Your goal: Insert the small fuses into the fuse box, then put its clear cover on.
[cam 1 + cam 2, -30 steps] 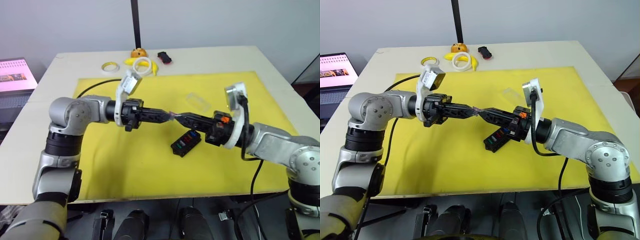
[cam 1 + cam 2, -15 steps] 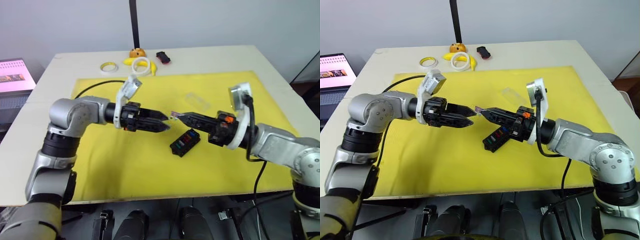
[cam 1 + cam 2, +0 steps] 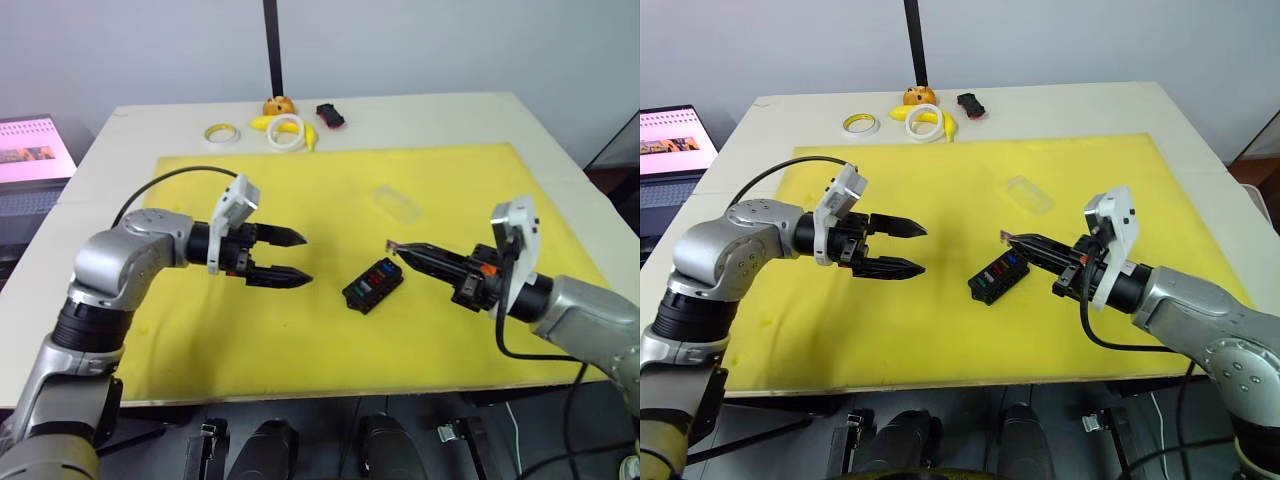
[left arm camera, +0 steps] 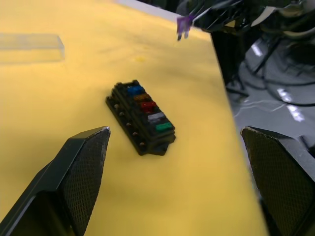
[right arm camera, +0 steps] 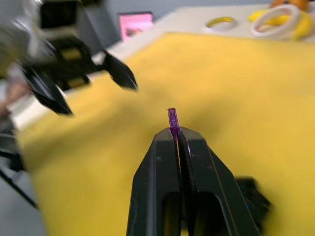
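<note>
Right gripper (image 3: 1006, 237) pinched the purple fuse (image 5: 172, 118) above the fuse box (image 3: 998, 275), insertion pending; left gripper (image 3: 908, 248) gaped empty.

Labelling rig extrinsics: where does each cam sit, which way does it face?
Left and right eye: on the head, looking forward and down over both arms at the yellow mat.
Left wrist: looks along the open left gripper at the fuse box and clear cover; own fingers show.
Right wrist: looks along the right gripper, shut on the purple fuse, towards the left gripper.
Shared: both wrist views show the purple fuse.
</note>
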Action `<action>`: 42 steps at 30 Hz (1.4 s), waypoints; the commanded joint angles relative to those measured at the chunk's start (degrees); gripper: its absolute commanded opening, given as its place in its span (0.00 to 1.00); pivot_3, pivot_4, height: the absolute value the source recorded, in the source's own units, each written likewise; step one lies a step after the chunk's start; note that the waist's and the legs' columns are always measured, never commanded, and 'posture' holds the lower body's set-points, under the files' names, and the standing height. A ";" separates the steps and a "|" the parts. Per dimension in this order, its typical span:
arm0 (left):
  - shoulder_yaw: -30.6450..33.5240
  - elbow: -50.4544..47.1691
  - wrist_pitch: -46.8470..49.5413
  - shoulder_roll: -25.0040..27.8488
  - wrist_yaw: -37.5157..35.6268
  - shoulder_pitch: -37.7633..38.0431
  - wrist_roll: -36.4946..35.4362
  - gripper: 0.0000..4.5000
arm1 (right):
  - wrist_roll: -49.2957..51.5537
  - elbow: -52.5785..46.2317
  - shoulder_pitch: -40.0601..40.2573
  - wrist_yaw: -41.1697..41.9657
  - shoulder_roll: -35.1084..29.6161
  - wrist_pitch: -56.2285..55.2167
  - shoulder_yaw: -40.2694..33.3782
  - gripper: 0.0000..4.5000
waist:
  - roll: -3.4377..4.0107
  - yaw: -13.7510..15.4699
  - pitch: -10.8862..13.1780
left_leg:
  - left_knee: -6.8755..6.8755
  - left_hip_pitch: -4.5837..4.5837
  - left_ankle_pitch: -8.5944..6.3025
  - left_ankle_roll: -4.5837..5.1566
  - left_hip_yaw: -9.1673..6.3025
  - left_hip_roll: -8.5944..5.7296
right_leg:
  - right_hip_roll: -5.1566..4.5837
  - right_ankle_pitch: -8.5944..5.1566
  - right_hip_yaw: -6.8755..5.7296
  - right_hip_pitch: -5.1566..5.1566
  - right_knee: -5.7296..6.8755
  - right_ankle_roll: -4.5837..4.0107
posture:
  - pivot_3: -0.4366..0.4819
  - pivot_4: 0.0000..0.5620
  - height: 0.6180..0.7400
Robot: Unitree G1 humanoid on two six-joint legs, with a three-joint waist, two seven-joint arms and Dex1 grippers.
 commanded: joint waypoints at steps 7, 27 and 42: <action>-3.12 -0.12 -10.16 0.46 -0.87 1.49 6.61 0.99 | -14.43 -1.07 5.84 7.62 1.45 -8.12 0.74 0.00 | 0.00 0.09 0.00 | -0.01 0.00 0.00 0.00 0.00 0.00 | 0.00 0.00 0.00 0.00 -0.02 0.00 | 0.48 0.27 1.00; -7.86 13.60 -22.43 -6.51 -7.73 -6.86 13.71 0.99 | -23.70 0.39 -1.66 6.74 4.18 -5.21 6.24 0.00 | -0.01 -0.07 0.00 | 0.00 -0.01 0.00 0.00 -0.02 -0.02 | 0.00 0.00 -0.02 0.04 -0.04 0.00 | 0.48 0.27 1.00; -10.62 22.42 -30.04 -12.83 -9.32 -10.64 19.30 0.99 | -30.99 2.58 -1.98 4.71 7.99 -4.76 10.12 0.00 | -0.03 -0.17 0.01 | 0.03 0.00 0.00 0.00 -0.03 -0.04 | 0.00 0.00 -0.05 0.04 0.00 0.00 | 0.48 0.27 1.00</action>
